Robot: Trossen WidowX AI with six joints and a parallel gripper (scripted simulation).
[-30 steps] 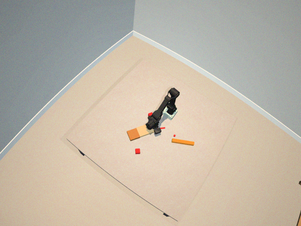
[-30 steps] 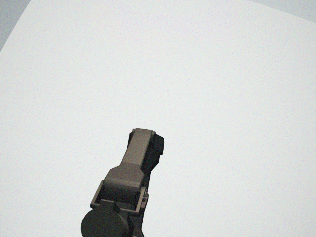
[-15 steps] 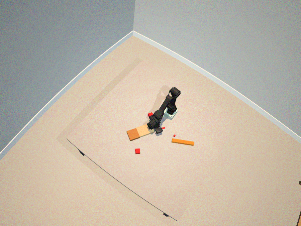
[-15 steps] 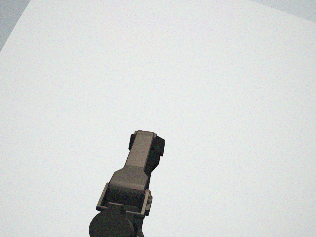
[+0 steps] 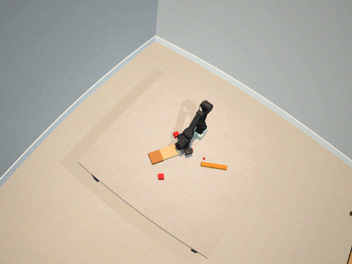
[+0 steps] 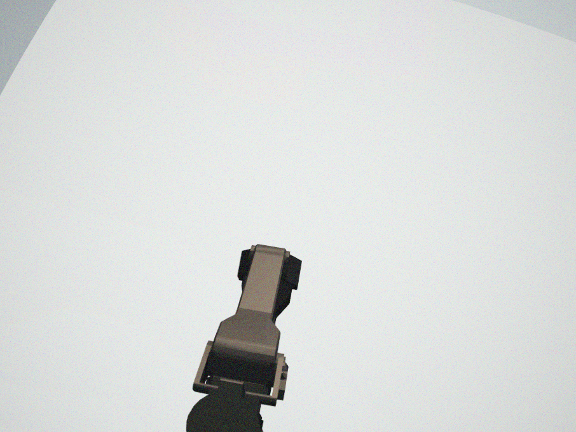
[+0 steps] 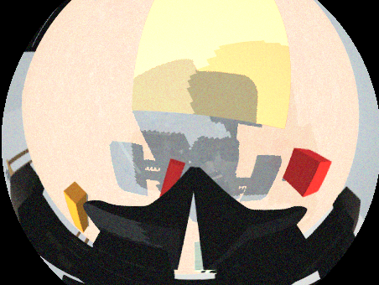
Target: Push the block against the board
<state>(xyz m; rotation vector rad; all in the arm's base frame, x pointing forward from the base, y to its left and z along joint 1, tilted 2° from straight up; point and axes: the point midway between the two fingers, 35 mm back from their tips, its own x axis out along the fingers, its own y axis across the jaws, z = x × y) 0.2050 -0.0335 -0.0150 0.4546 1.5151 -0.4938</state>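
Observation:
The orange-brown square block (image 5: 155,157) lies flat at the far-left end of the light wooden board (image 5: 168,151) (image 7: 214,29). In the top view one whole side of the block appears to touch the board's end, with no gap visible, and their long side edges look about even. My gripper (image 7: 194,171) is shut and empty. In the wrist view its tips show just beyond the board's near end, apart from it; their height is hard to tell. In the top view the hand covers the tips and part of the board's near end. The block is not in the wrist view.
Red cubes lie beside the hand (image 5: 176,134) (image 7: 306,172) and below the block (image 5: 161,176). A red piece (image 7: 172,176) lies near the tips. A small red cube (image 5: 203,158) and an orange bar (image 5: 213,165) (image 7: 77,205) lie right of the hand.

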